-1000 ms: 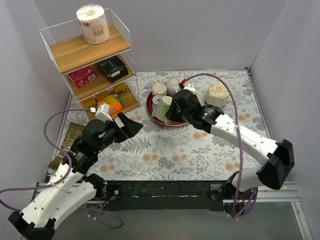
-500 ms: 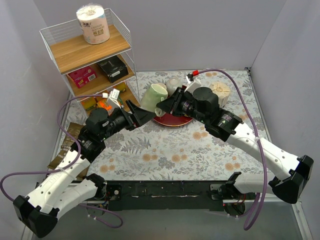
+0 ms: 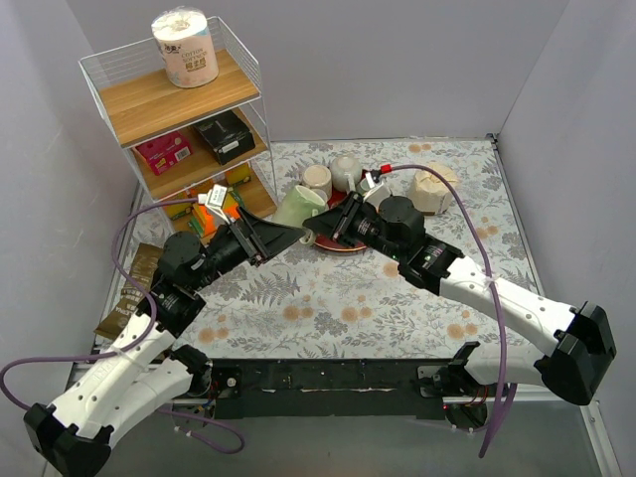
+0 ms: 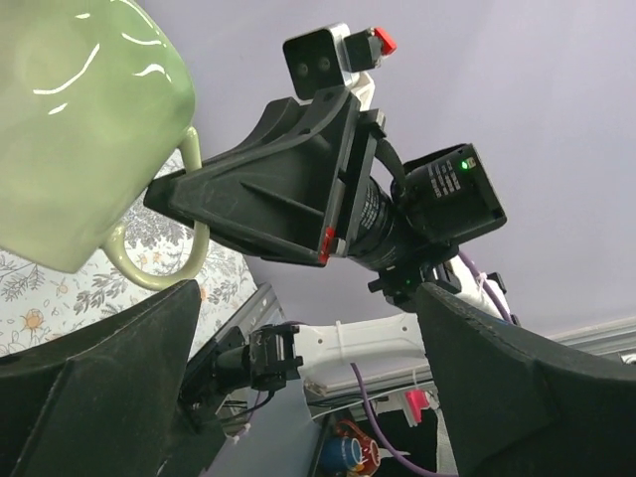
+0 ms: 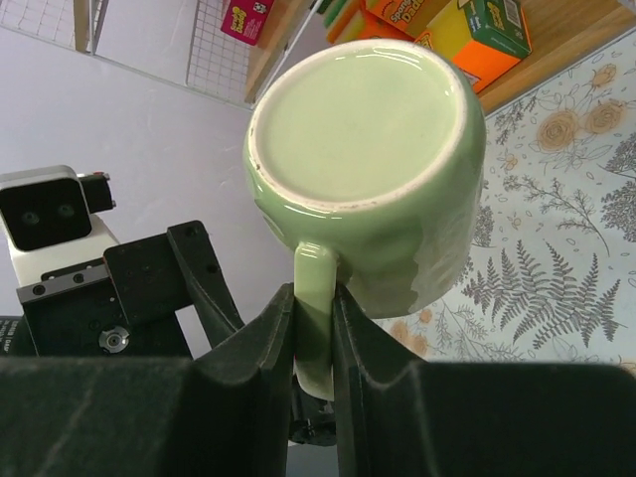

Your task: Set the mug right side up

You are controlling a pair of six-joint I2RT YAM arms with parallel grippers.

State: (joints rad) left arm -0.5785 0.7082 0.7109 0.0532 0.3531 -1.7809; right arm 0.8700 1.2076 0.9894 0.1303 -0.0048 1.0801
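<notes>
**A:** Where's the mug (image 3: pixel 298 207) right now?

**B:** Up off the desk (image 3: pixel 338 298), tipped on its side. The right fingers (image 5: pixel 248 383) are narrow and pinching its handle (image 5: pixel 314 288). The cup body hangs just past their tips, with the base facing back at them.

**A:** And the left fingers (image 4: pixel 99 397)?

**B:** Spread wide, nothing between them. The mug's close, just beyond their tips and off toward one finger. Can't tell if it's touching that one.
</notes>
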